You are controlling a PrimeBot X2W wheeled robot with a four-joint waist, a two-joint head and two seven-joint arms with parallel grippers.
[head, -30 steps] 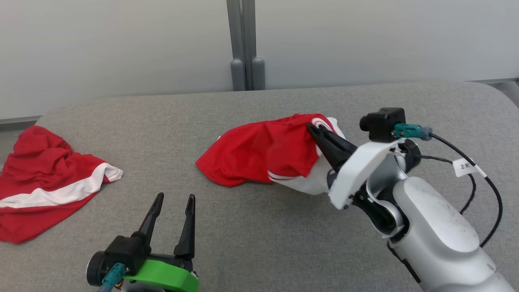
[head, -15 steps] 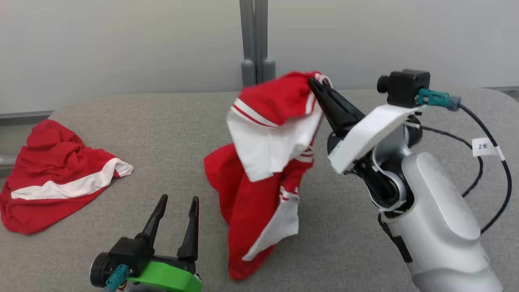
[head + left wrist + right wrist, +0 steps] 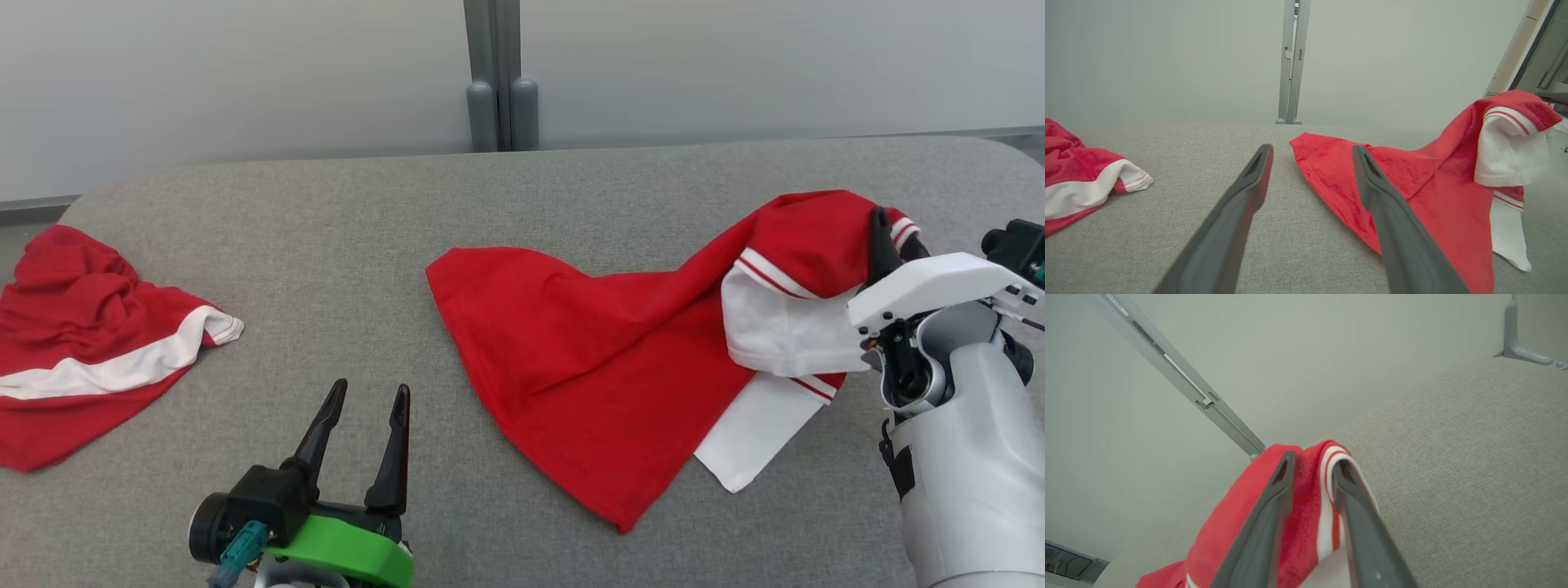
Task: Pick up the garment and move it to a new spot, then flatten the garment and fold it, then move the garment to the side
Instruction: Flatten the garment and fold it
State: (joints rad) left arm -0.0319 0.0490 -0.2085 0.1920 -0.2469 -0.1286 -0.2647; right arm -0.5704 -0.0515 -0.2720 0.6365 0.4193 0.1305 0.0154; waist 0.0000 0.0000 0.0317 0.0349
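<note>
The right pincer (image 3: 1314, 459) has its two dark fingers (image 3: 1265, 522) partly apart, with the striped sleeve edge of the garment (image 3: 620, 351) lying between them and draped over their tips. The cloth looks loosely lodged there rather than firmly pinched, which suggests a release at the end of the carry to a new spot. Because the tips stand clear above the table (image 3: 326, 229), that corner of the garment is hung up at the pincer, and a white panel droops just beneath it. From the pincer the red body slopes down and spreads away across the table toward the other arm, mostly flat, with one white flap poking out along the edge nearer the robot. So the garment lies on the table beside and beyond the right pincer, one corner raised on it. It appears moved but not yet flattened or folded. The right arm comes up from below the pincer as a pale forearm (image 3: 963, 474), bent at the wrist under a white housing. The fingers aim roughly level and away from the robot, and the tilted table in the wrist view suggests the wrist is rolled to one side. Well apart from it, the left pincer (image 3: 370, 388) hovers low over bare table with its jaws wide and empty. Farther out on that side, a second red and white garment (image 3: 82, 327) lies crumpled near the table's end.
</note>
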